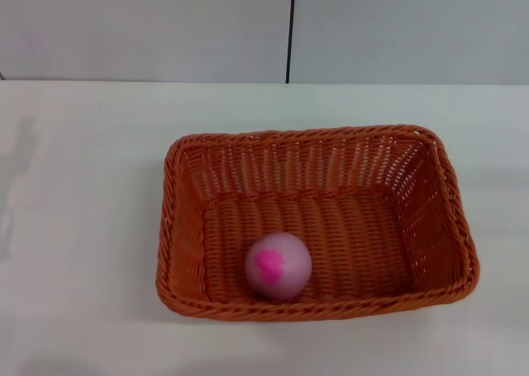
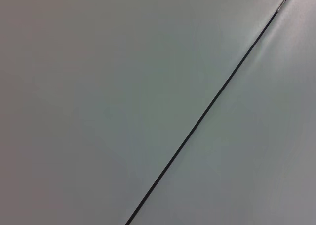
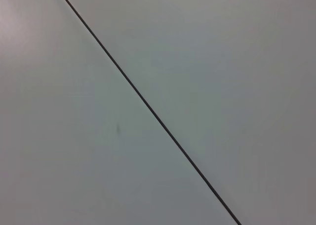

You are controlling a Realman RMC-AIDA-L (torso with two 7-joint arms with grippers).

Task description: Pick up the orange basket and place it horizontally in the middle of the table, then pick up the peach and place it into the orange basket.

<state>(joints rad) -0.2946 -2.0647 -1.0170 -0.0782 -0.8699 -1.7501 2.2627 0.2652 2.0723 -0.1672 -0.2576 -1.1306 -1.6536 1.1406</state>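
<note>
Neither claw shows in any view, so whether the left or right one is released or clenched can't be told; no arm enters the head view either, and both wrist views show only a plain pale grey surface crossed by one thin dark seam (image 2: 207, 109), nothing else

No brand, label or writing readable anywhere: basket, fruit, bench and wall are all unmarked

With no claw in sight, the task things can't be placed relative to either one. They sit like this in the head view: orange basket (image 1: 442, 227) rests flat on the white bench (image 1: 74, 268), long side running left-right, roughly mid-bench and a bit toward the robot's right. Its braided rim is whole all round, sloped slatted walls visible on the back, left and right sides, and the near rim lies close to the bottom of the view. Peach (image 1: 278, 265) lies inside the basket on its woven floor, near the front wall and left of the basket's centre, magenta blotch facing up. It looks to be close to or touching the front wall; can't tell which, since the front rim hides its lowest part

Behind the bench stands a pale wall w/ a dark vertical seam (image 1: 290, 29) just right of centre. A faint grey shadow (image 1: 21, 161) falls on the bench at far left; what casts it is out of view. Bench edges at left, right and front are cut off by the view, so its full extent isn't visible
</note>
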